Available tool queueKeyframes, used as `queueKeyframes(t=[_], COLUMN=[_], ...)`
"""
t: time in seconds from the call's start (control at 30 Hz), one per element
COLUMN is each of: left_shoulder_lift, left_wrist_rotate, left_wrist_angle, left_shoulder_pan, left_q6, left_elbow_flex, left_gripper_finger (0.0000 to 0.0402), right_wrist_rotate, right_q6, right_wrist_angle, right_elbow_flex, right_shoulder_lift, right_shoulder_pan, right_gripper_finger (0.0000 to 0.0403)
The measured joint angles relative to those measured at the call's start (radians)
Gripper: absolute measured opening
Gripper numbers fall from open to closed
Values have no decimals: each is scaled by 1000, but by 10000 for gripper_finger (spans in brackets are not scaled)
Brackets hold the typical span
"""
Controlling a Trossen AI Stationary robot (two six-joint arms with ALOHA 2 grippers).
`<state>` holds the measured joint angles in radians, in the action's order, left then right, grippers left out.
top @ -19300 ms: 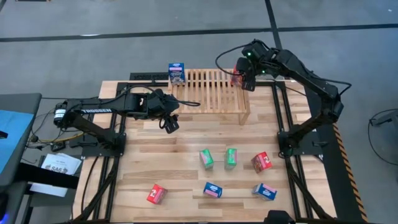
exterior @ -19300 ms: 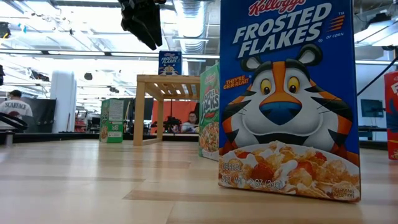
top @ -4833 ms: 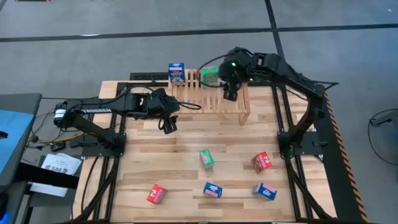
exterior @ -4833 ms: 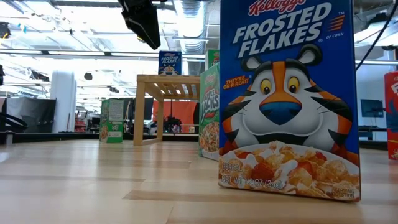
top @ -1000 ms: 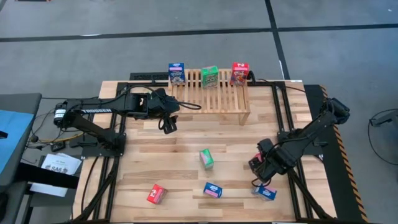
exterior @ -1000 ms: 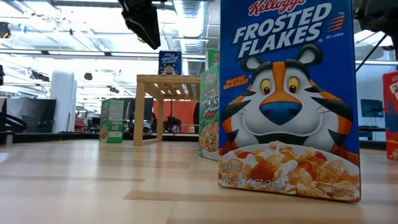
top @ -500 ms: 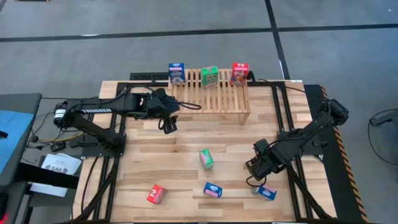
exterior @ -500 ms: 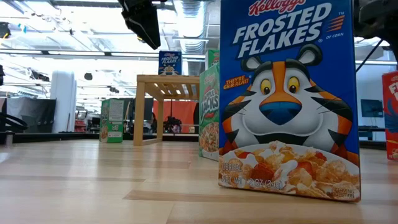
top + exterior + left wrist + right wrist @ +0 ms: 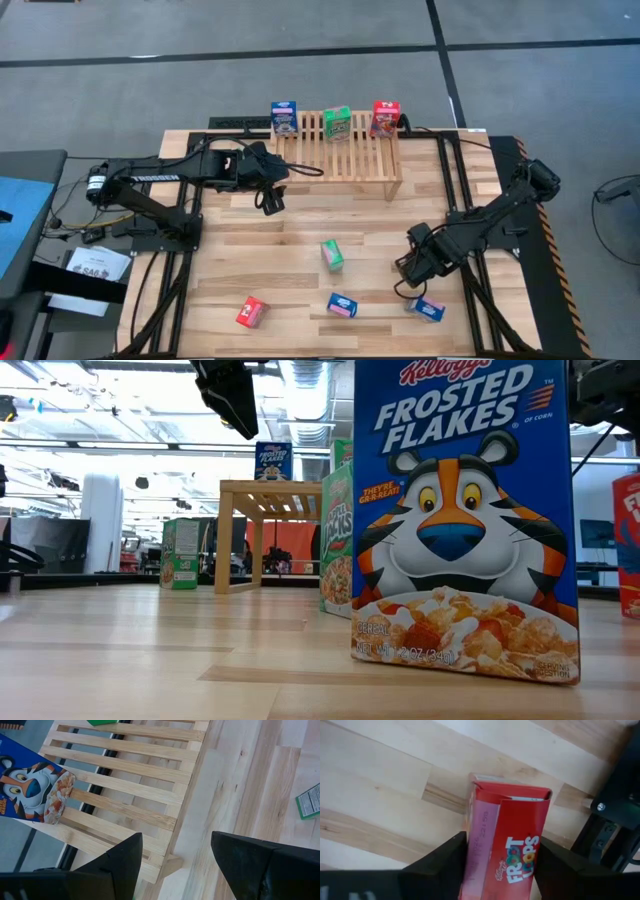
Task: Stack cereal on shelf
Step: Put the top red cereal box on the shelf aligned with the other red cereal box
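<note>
Overhead view first: shelf (image 9: 345, 160), a slatted wood rack at upper centre of the table, carries three boxes along its far edge, blue (image 9: 284, 117), green (image 9: 338, 123) and red (image 9: 385, 117). Loose cereal lies lower on the planks: a green box (image 9: 332, 255) at centre, a red box (image 9: 251, 312) lower left, a blue box (image 9: 342, 305) at lower centre and another blue box (image 9: 429, 309) at lower right. The right gripper (image 9: 412, 268) sits low over the table just beyond that last box. The left gripper (image 9: 270, 199) waits beside the shelf's left end.

Table-level view: a blue Frosted Flakes box (image 9: 465, 520) fills the right half; the rack (image 9: 268, 495) stands far behind.

Left wrist view: dark fingers (image 9: 125, 860) spread wide over bare planks beside the rack, holding nothing.

Right wrist view: fingers (image 9: 452, 857) flank a red Froot Loops box (image 9: 507, 840) on both sides, apparently touching; a firm grip cannot be confirmed. The box looks light, thin and crushable, so a gentle pinch across its narrow sides seems best.
</note>
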<state>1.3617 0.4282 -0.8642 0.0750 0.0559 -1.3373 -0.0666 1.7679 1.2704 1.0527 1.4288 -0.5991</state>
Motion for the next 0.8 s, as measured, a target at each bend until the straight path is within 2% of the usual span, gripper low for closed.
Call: queueKeyframes(t=[0.23, 0.47, 0.6, 0.8], left_shoulder_lift=[0, 0, 0, 0], left_wrist_rotate=[0, 0, 0, 0], left_wrist_angle=[0, 0, 0, 0], left_shoulder_pan=[0, 0, 0, 0], left_q6=[0, 0, 0, 0], left_elbow_flex=[0, 0, 0, 0], left_gripper_finger=[227, 227, 227, 227], right_wrist_rotate=[2, -1, -8, -14], right_q6=[-66, -276, -466, -876], right_wrist_angle=[15, 185, 303, 297], right_elbow_flex=[25, 190, 328, 482], right_shoulder_lift=[-3, -3, -3, -28], right_shoulder_pan=[22, 109, 191, 371], right_gripper_finger=[193, 197, 198, 198])
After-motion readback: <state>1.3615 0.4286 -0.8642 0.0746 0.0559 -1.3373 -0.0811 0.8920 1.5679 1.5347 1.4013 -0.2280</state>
